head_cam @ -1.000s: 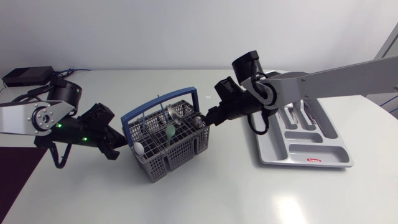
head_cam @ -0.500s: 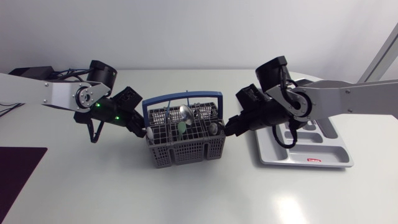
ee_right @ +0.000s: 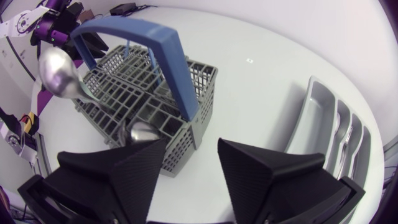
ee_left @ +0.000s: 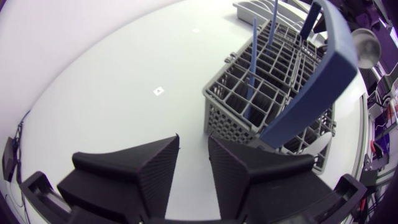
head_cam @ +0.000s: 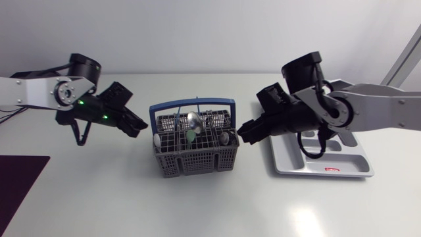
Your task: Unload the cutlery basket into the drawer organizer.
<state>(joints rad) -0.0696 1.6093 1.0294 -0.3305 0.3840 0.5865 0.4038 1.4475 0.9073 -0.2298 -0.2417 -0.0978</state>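
Grey basket (head_cam: 197, 160) sits mid-surface from above, organizer (head_cam: 329, 160) off to its right; left wrist cam shows left jaws narrowly apart, empty; right wrist cam shows right jaws wide, empty, near the blue handle (ee_right: 176, 71), so a sloppy dip could snag it and tip everything.

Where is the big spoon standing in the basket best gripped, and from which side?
Probably the thin stem just under the bowl of the spoon, since that part stands clear above the grid of the basket. Come down from above with a finger on either side of the stem, staying off the blue handle that arches over the middle.
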